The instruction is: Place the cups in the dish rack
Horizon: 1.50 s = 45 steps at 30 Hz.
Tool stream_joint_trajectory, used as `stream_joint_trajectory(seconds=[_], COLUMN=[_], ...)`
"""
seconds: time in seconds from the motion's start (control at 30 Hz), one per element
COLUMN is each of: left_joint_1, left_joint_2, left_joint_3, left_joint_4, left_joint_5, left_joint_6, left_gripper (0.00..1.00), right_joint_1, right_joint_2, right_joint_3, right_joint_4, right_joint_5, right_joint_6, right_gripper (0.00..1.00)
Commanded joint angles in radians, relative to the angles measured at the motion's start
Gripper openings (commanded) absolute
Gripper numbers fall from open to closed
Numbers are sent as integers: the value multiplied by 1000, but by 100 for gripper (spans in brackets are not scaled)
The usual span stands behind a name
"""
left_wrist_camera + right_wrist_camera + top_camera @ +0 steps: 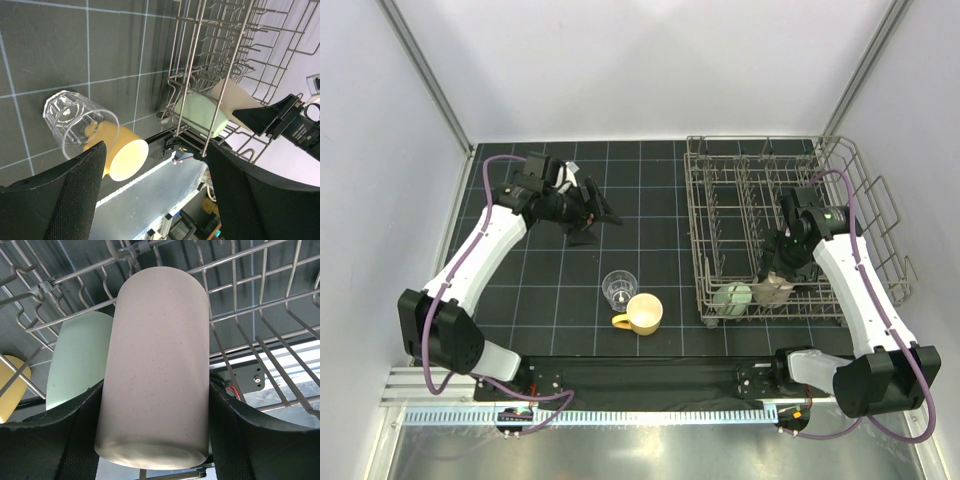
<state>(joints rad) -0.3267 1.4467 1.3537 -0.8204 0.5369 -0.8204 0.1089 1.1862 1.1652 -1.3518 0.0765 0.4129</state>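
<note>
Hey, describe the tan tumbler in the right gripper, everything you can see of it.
The tan tumbler is a tall, handleless cylinder, matte beige with fine dark specks, like stoneware. The end facing the wrist camera looks flat and closed. The right gripper clamps it from both sides. It is held tilted inside the dish rack, at the end nearest the arm bases, beside the pale green cup; whether those two touch cannot be told.

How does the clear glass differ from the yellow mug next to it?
The clear glass is see-through with a faceted wall; the yellow mug is opaque and smooth. The mug has a handle; the glass has none. The glass sits farther back on the table than the mug. Both stand mouth-up, outside the dish rack.
</note>
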Motion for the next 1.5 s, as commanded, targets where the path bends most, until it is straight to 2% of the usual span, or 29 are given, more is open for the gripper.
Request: stream_joint_trajectory(seconds=[0.0, 0.4, 0.7, 0.83, 1.2, 1.47], left_joint_1=[5, 5, 5, 5, 5, 5], left_joint_2=[18, 47, 104, 100, 66, 8], left_joint_3=[-31, -27, 5, -22, -79, -205], left_joint_4=[85, 72, 84, 98, 118, 205], left_joint_5=[28, 18, 41, 51, 61, 71], left_joint_6=[-28, -3, 23, 21, 61, 46], left_gripper=[79, 79, 79, 78, 78, 78], right_joint_1=[-11, -15, -55, -152, -153, -155], right_joint_2=[-7, 128, 105, 73, 139, 253], right_joint_3=[-19, 40, 21, 37, 53, 235], right_joint_4=[-193, -191, -194, -191, -194, -194], right_joint_5=[-7, 37, 46, -9, -129, -118], right_joint_6=[1, 13, 17, -8, -46, -63], right_gripper=[4, 4, 4, 4, 4, 4])
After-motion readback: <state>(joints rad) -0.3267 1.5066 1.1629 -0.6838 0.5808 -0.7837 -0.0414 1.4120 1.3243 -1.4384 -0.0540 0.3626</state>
